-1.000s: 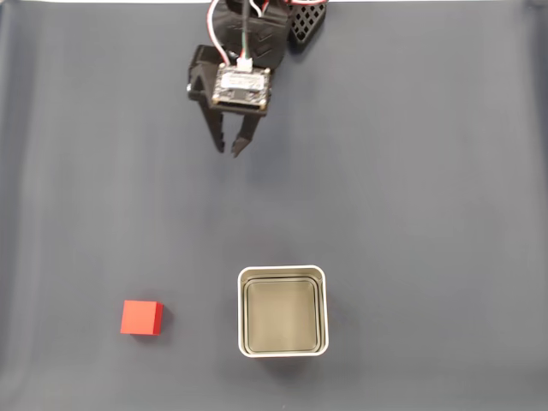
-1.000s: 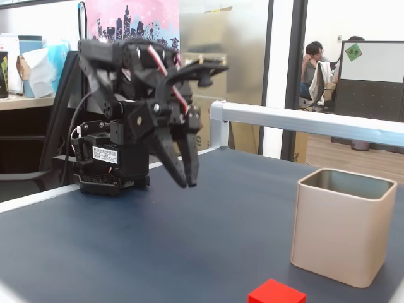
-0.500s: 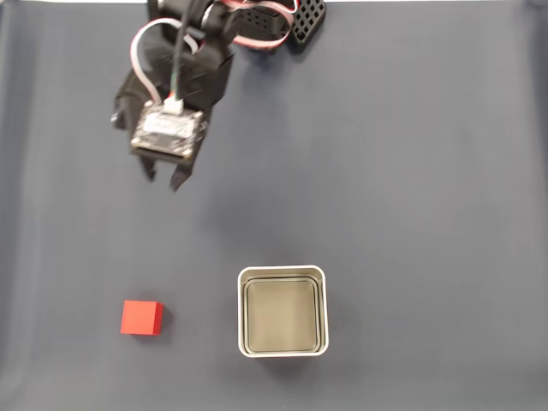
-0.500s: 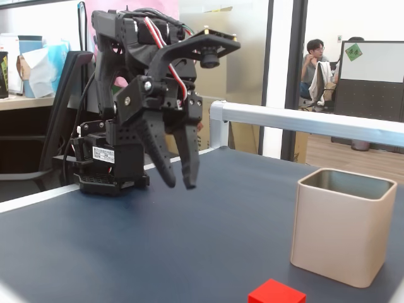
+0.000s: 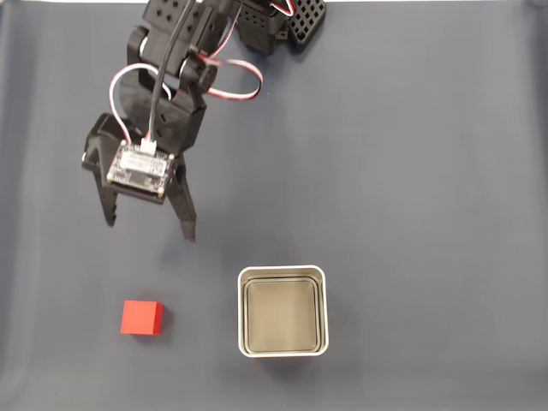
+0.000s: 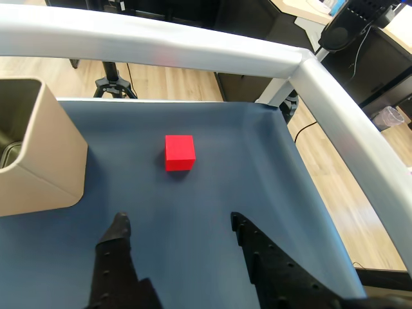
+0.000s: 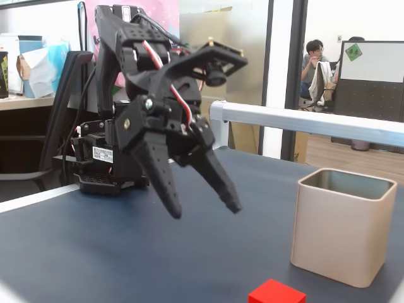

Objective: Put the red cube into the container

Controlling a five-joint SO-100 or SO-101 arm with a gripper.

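Wrist view puts the cube [image 6: 179,152] on the tabletop [image 6: 206,193], far of the spread, empty gripper [image 6: 178,222], right of the container [image 6: 38,158]; advance centred, descend so the fingers straddle it squarely, then close

1. The table [image 5: 428,128] had a dark blue-grey matte top, edged by a silvery rail in the wrist view.
2. The red cube [image 5: 141,318] lay on it.
3. The container [image 5: 282,274] stood just beside the cube, apart from it.
4. The arm's black base [image 7: 107,170] sat at one edge.
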